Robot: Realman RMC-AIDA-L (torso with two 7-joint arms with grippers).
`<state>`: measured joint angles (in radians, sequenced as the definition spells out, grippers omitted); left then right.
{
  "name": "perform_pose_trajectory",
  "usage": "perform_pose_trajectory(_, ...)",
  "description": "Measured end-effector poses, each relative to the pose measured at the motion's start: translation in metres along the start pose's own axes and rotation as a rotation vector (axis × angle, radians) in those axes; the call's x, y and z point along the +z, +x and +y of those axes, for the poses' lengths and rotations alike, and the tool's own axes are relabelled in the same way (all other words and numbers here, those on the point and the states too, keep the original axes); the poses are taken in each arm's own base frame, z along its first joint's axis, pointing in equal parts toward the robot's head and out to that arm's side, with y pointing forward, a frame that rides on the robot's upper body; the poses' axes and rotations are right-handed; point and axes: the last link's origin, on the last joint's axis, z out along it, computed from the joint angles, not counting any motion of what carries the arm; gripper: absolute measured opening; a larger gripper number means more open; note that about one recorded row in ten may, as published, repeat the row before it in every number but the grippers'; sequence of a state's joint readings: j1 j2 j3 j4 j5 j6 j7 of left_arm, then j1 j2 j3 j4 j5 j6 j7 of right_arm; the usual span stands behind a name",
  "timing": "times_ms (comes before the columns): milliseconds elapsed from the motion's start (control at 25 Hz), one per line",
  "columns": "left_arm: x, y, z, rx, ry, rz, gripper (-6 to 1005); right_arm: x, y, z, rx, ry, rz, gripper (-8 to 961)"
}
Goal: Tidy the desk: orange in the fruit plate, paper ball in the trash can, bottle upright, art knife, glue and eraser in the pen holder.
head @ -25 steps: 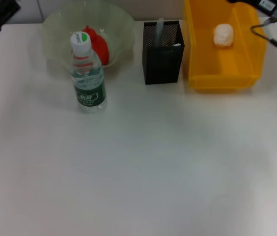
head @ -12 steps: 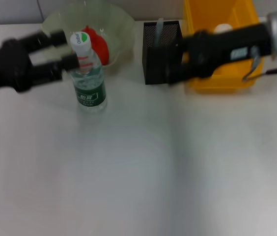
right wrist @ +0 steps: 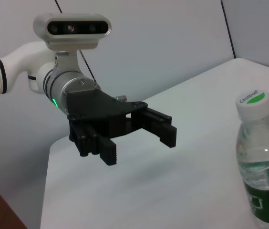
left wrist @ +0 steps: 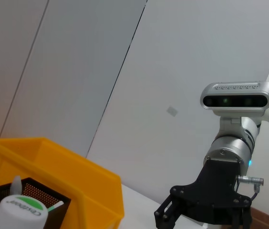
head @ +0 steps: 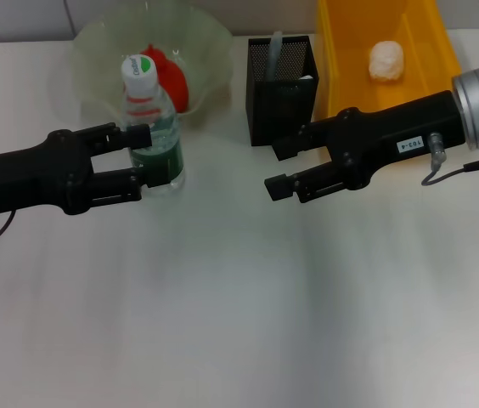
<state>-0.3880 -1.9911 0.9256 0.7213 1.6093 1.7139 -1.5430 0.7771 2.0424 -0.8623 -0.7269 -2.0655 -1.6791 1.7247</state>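
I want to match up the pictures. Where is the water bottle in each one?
Head view: the bottle stands upright on the white desk, in front of the green bowl, by the left gripper.
Left wrist view: only its cap shows.
Right wrist view: it stands on the desk, opposite the left gripper.
Shared landmark: the green-and-white cap.

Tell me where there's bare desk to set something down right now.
The desk's whole near half, below both grippers, is bare. The gap between the left gripper and right gripper is open. It's crowded along the back: fruit plate, bottle, pen holder, trash can.
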Motion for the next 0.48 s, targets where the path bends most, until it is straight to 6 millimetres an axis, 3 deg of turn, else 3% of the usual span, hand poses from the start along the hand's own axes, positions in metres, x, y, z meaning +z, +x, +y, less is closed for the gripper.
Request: perform_pose_trajectory(480,0.0035,-0.0001,-0.0056,0.001,0.023,-0.022,784,0.0028,-0.0039,0.0005,-0.019,-0.01,0.01,769)
